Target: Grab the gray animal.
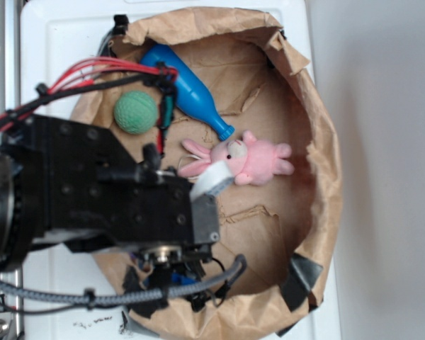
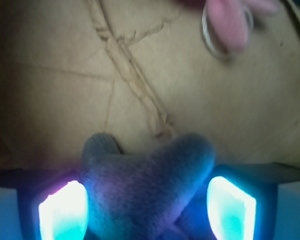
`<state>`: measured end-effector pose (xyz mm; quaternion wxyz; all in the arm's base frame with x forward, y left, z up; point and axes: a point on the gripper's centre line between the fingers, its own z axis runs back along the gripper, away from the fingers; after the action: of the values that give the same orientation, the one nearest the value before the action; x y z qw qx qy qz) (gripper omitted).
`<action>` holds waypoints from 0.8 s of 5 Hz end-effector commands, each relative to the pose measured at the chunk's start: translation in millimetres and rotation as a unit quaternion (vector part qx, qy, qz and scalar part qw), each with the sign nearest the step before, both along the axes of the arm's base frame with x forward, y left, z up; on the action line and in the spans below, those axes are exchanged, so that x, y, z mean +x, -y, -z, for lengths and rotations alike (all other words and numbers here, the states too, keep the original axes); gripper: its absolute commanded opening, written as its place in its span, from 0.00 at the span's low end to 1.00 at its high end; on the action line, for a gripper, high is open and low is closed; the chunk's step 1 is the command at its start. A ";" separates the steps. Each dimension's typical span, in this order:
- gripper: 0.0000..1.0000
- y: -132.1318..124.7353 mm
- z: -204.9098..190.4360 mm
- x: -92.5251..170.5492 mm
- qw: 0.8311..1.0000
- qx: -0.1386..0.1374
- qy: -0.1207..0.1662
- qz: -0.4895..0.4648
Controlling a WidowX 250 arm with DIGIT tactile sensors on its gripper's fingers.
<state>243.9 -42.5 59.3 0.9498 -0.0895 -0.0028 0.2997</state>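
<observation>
Straddling the gray animal (image 2: 147,187) with its tool (image 2: 147,212) spread wide, the arm should squeeze the plump middle, not a floppy fin.

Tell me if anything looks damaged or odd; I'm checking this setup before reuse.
The paper bag is torn and crumpled along its rim, patched with black tape at the lower corner. The toys look intact; the gray animal sits between the gripper's fingers.
</observation>
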 end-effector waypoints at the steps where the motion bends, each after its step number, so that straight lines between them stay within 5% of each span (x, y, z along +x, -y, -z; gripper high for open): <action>1: 0.00 -11.3 16.0 -45.7 0.999 0.045 -0.005 0.006; 4: 0.00 -57.2 -27.9 -50.8 0.999 0.027 0.027 -0.036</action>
<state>196.2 7.4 82.7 0.9408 -0.0640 -0.0253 0.3320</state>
